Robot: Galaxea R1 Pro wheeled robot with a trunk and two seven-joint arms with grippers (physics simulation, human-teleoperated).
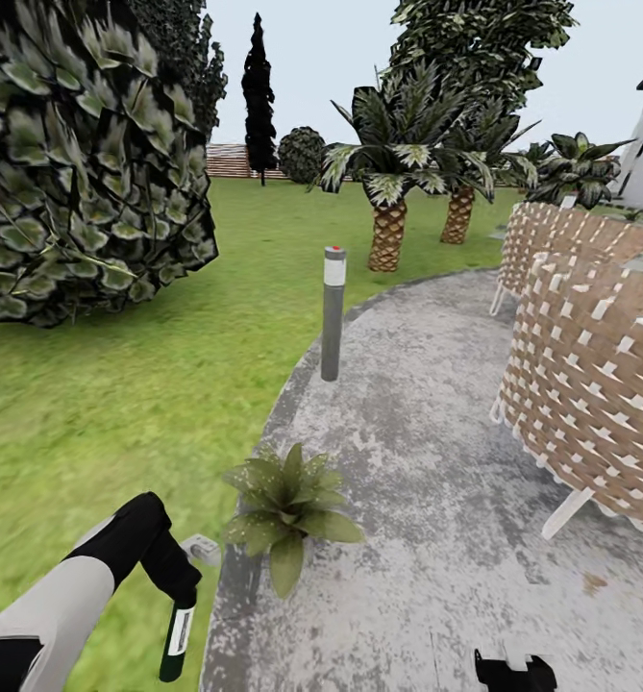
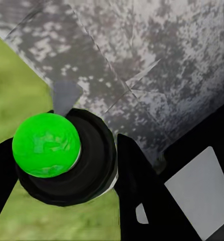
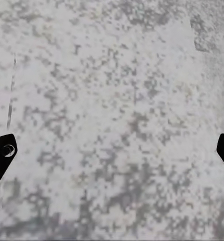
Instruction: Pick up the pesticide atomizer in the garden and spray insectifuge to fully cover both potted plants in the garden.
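Note:
My left gripper (image 1: 175,580) is shut on the pesticide atomizer (image 1: 178,636), a slim dark green bottle with a white label band that hangs low at the lawn's edge. Its white trigger head (image 1: 203,549) sticks out toward the paving. In the left wrist view the bottle's round bright green end (image 2: 46,144) sits between my black fingers (image 2: 134,181). One potted plant (image 1: 287,505), a low rosette of speckled green leaves, stands on the patio edge just right of the atomizer. My right gripper (image 1: 514,671) is open over bare grey paving (image 3: 112,120), its fingertips (image 3: 1,153) wide apart.
A grey post with a red-dotted top (image 1: 333,312) stands at the patio rim ahead. Woven wicker chairs (image 1: 590,384) line the right side. A big dark bush (image 1: 81,154) fills the left, palms (image 1: 388,192) stand further back, and lawn (image 1: 119,404) lies between.

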